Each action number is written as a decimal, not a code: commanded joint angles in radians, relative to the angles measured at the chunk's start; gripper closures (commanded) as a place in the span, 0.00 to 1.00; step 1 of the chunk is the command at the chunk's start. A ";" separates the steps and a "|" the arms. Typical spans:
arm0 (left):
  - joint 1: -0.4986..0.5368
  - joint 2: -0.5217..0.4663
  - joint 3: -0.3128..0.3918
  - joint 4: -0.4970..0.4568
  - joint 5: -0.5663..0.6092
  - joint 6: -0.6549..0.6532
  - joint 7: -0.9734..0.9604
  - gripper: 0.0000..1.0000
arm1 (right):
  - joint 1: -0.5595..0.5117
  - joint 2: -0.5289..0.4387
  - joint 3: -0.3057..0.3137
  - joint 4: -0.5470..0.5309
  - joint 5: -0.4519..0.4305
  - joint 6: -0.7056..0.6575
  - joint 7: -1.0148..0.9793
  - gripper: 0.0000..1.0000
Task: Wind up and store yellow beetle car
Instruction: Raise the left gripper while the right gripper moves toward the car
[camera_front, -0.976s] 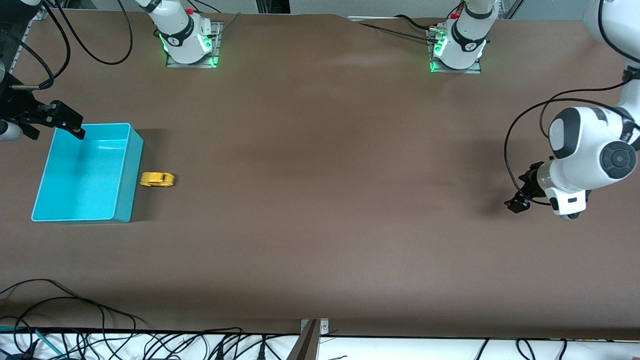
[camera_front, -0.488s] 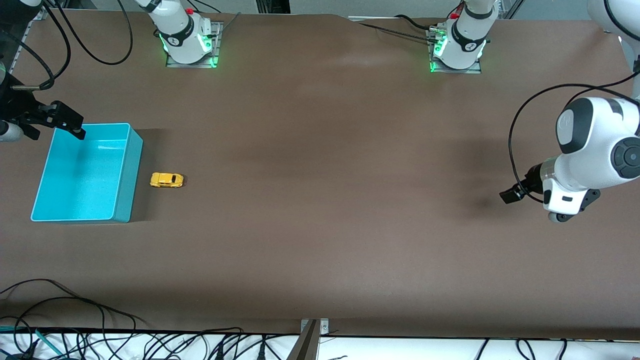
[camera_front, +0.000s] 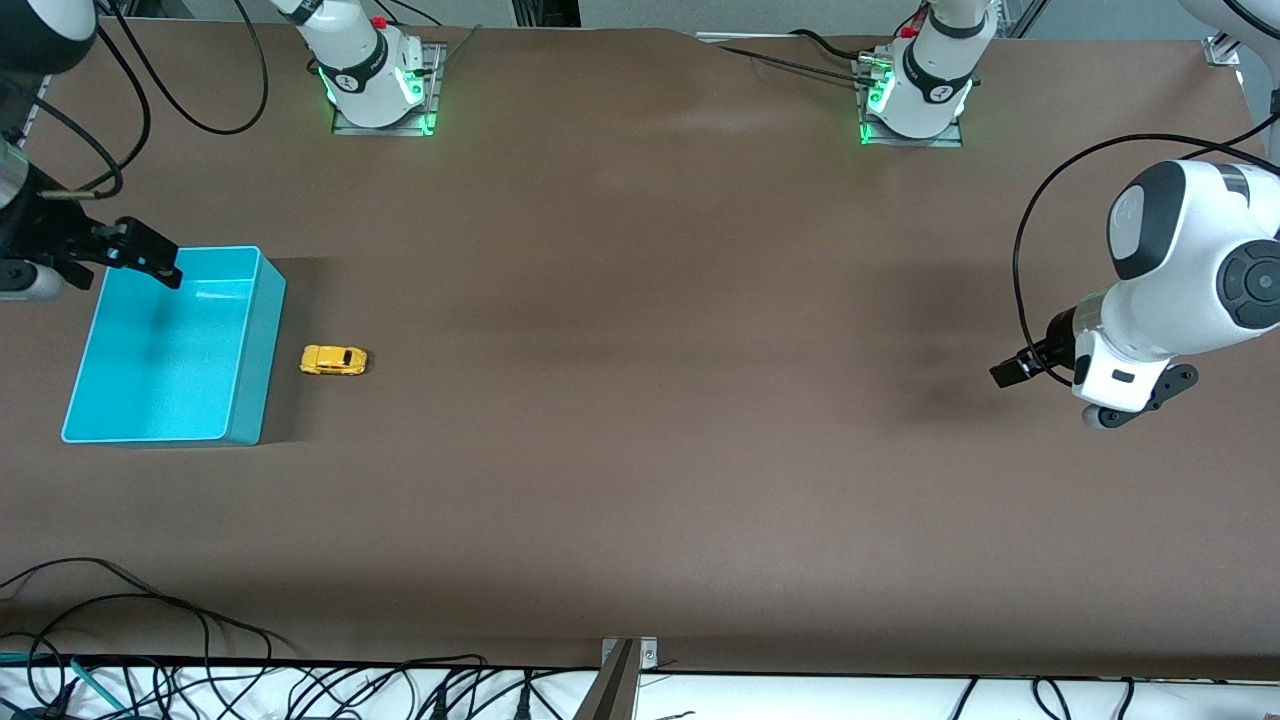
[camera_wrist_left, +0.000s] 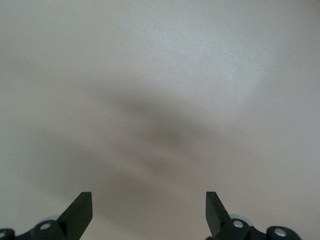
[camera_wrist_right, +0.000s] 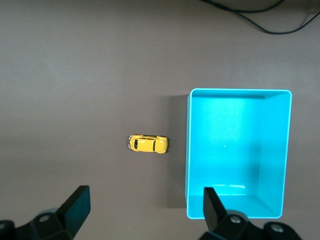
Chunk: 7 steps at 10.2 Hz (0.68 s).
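The right gripper (camera_front: 150, 262) is seen at the upper left of the front view, held above the corner of the turquoise bin (camera_front: 250, 380) that lies farthest from the front camera. Its fingers (camera_wrist_right: 75, 206) are spread apart with nothing between them, as the right wrist view shows.

The left gripper (camera_front: 1010, 372) is seen at the right edge of the front view, raised over bare brown table (camera_front: 650, 400) at the left arm's end. Its fingers (camera_wrist_left: 80, 212) are likewise parted and empty.

Only blank tabletop and a soft shadow are shown in the left wrist view. By the right wrist view the bin's whole interior (camera_wrist_right: 235, 150) is given from above and is seen to hold nothing, with the yellow beetle car (camera_wrist_right: 147, 144) at centre frame just beside the bin's wall, apart from it. Both arm bases with green lights are given by the front view alone.

The yellow beetle car (camera_front: 334, 360) is found at the left of the front view, on its wheels on the table, just beside the bin on the side toward the left arm. Its long axis is laid horizontally in that frame, running straight away from the bin's long wall. Which end is the nose cannot be told.

Counted: one car, one bin, two grippers.
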 joint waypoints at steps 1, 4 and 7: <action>0.005 -0.020 -0.004 -0.005 -0.019 -0.021 0.036 0.00 | 0.007 0.023 0.003 0.008 -0.007 -0.058 -0.009 0.00; 0.005 -0.020 -0.004 -0.005 -0.019 -0.041 0.038 0.00 | 0.037 0.049 0.006 0.016 0.014 -0.075 -0.005 0.00; 0.006 -0.020 -0.004 -0.005 -0.019 -0.041 0.038 0.00 | 0.044 0.120 0.006 0.029 0.013 -0.038 -0.014 0.00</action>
